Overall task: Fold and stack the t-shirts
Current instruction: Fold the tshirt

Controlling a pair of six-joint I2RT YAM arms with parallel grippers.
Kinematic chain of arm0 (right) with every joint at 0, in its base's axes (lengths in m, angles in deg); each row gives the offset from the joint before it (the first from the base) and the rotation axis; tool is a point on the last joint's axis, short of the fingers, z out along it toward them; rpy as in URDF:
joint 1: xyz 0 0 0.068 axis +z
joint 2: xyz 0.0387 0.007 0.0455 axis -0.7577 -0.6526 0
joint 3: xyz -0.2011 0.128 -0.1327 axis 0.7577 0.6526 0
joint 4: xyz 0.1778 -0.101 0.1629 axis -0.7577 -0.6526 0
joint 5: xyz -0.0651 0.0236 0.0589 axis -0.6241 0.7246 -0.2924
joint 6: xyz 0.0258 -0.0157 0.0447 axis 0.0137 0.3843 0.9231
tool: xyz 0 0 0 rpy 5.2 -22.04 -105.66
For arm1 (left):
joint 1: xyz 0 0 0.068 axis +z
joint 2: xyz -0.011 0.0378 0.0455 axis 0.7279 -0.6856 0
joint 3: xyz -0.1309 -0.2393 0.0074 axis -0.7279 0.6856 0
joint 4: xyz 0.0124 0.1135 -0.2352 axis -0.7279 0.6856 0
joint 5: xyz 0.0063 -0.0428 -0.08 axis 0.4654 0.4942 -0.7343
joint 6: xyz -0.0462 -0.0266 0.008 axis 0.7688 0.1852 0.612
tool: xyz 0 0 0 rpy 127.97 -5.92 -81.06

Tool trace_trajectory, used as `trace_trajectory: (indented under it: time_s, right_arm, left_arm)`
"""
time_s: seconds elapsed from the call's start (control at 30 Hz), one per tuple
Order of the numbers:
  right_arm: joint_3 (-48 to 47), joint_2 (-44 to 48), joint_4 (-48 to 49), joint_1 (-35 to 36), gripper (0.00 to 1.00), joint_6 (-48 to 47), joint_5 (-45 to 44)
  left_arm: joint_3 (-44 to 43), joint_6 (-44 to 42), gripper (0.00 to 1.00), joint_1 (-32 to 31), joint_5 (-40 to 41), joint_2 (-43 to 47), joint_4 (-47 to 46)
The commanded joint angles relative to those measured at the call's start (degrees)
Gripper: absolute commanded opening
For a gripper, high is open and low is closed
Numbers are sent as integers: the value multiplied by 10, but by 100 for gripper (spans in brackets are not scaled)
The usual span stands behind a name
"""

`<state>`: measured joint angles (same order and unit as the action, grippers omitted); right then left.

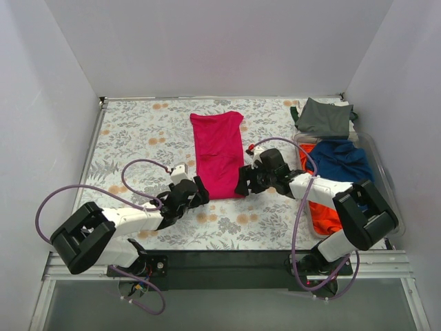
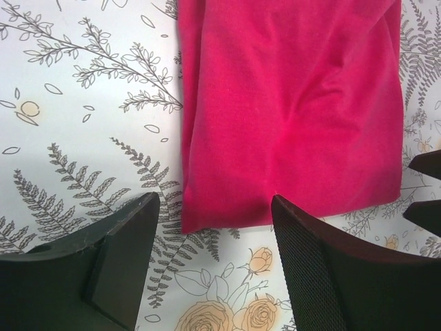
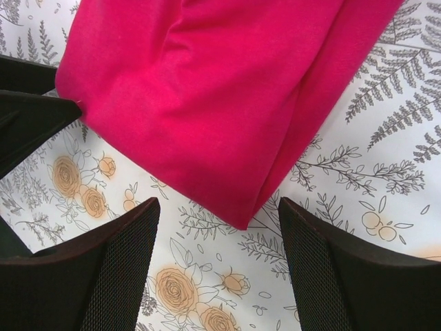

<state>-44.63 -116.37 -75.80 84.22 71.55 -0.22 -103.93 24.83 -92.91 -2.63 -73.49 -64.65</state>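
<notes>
the magenta-pink t-shirt (image 1: 218, 153) lies mid-table on the floral tablecloth (image 1: 138, 131). it is folded into a long narrow panel, mostly smooth, with soft creases and a doubled near edge. your left gripper (image 2: 213, 221) sits at its near left corner and your right gripper (image 3: 219, 227) at its near right corner. both have jaws spread apart and grip nothing. the navy tee (image 1: 341, 160) and orange tee (image 1: 324, 214) lie bunched in the clear bin (image 1: 386, 179) on the right, with the grey-green tee (image 1: 324, 118) at its far end.

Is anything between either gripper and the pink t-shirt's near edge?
Nothing visible. The left gripper and right gripper, both open, sit at the near corners of the pink t-shirt, with only bare tablecloth around the hem.
</notes>
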Motion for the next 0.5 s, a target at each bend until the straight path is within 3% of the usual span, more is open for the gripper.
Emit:
trace_trajectory:
  time_s: [0.0,0.37,0.47]
  right_arm:
    - [9,-11,25,8,64,12,-9]
    - [40,-34,41,26,61,42,-40]
    - [41,-36,43,27,51,42,-44]
  left_arm:
    - [12,6,61,2,-20,-10,-5]
    - [37,19,50,2,-53,-1,-22]
    - [40,18,43,2,-54,-11,-29]
